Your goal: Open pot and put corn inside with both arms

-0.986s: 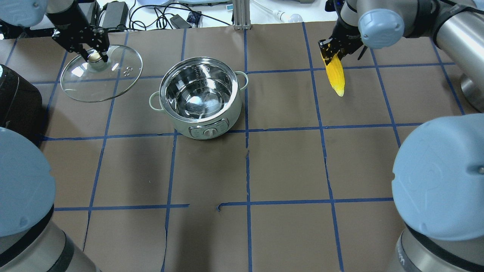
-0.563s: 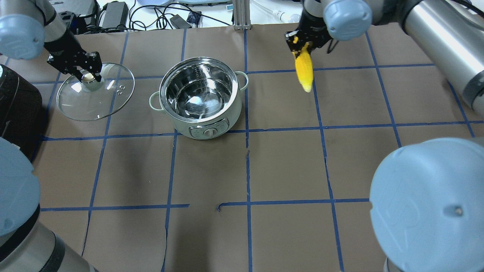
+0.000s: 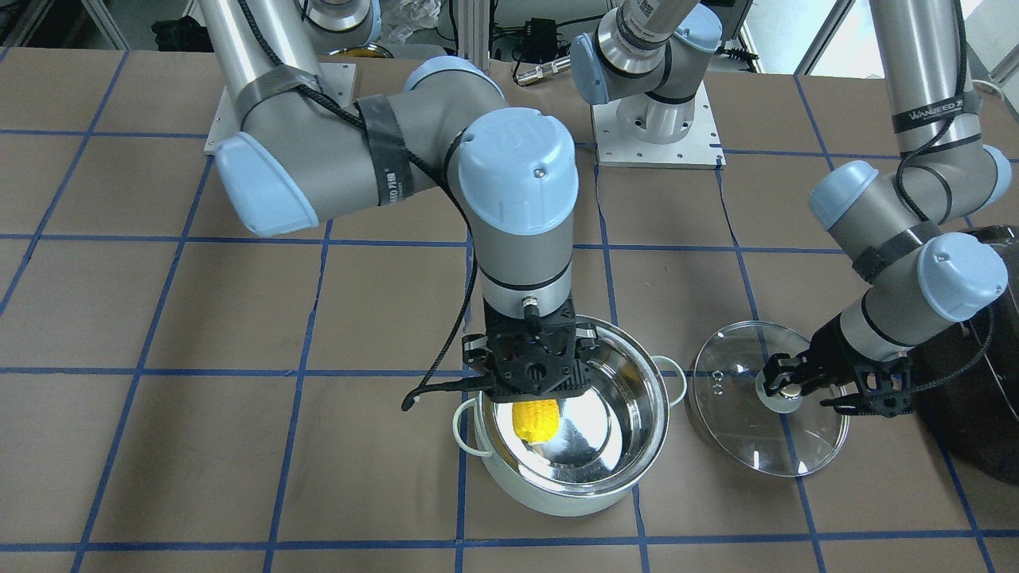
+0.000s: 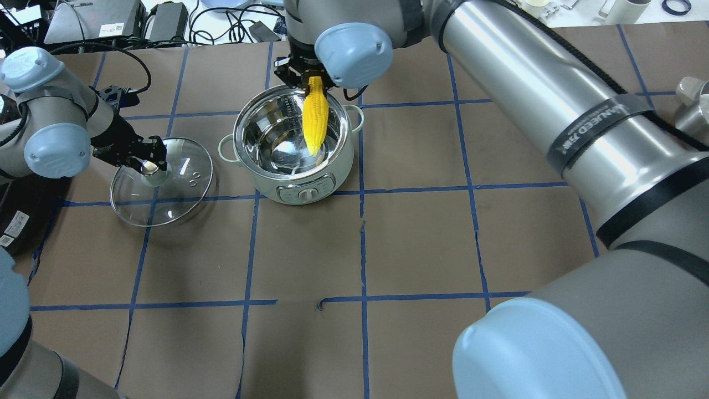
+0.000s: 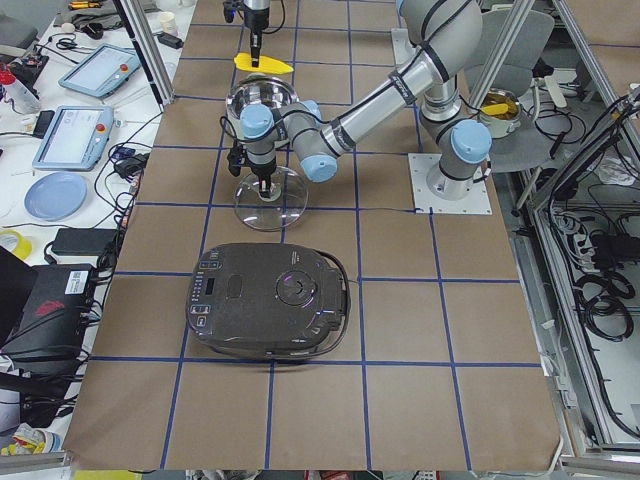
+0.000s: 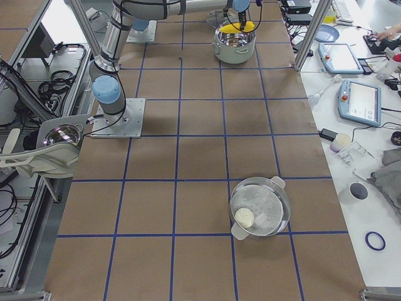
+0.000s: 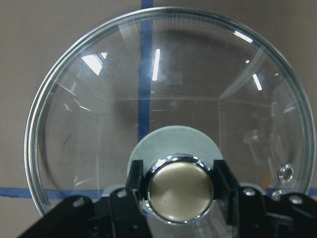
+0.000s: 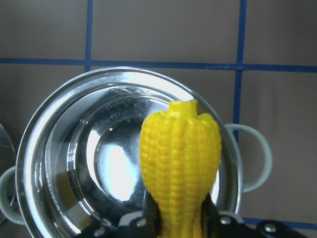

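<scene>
Held corn (image 4: 314, 119) now over pot (image 4: 339, 166)

Right gripper (image 4: 311, 77) has crossed from the far right squares of the table (image 4: 421, 249) to a spot over the pot (image 4: 339, 169). Corn (image 4: 314, 119) has come along in its jaws and now hangs tip-down above the open steel bowl, no longer over bare paper. Left gripper (image 4: 148, 164) and the lid (image 4: 171, 202) it carries have shifted nearer the robot and slightly toward the pot.
</scene>
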Available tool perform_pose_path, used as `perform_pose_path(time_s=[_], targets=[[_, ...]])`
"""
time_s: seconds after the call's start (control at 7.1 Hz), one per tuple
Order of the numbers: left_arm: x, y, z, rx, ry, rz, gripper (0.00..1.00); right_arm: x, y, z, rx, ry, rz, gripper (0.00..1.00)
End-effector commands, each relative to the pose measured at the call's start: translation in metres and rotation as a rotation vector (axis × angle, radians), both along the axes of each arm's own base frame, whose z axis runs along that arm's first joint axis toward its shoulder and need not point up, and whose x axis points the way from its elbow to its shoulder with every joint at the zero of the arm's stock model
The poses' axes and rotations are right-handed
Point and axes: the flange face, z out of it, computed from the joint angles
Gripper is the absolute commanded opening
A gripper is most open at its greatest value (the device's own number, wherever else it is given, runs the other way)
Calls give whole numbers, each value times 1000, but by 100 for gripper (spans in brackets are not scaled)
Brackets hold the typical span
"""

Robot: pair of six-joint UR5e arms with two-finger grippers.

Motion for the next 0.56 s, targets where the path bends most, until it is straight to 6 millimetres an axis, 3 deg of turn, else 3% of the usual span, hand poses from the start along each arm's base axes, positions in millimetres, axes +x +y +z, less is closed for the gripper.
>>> perform_pose_path(time_s=[0.0,0.14,0.28,0.42], targets=[[-2,-15,28,-40,-19,-32,100,35,3,-33,-4,-3,10,19],[-10,-13,55,31,7,-44,100,35,2,-37,-1,-3,13,19],[-16,-2,94,67,21,-46,100,37,-1,-46,-4,-7,16,20],[-27,25,126,102,37,-47,100,42,-7,-63,-8,-21,9,27]])
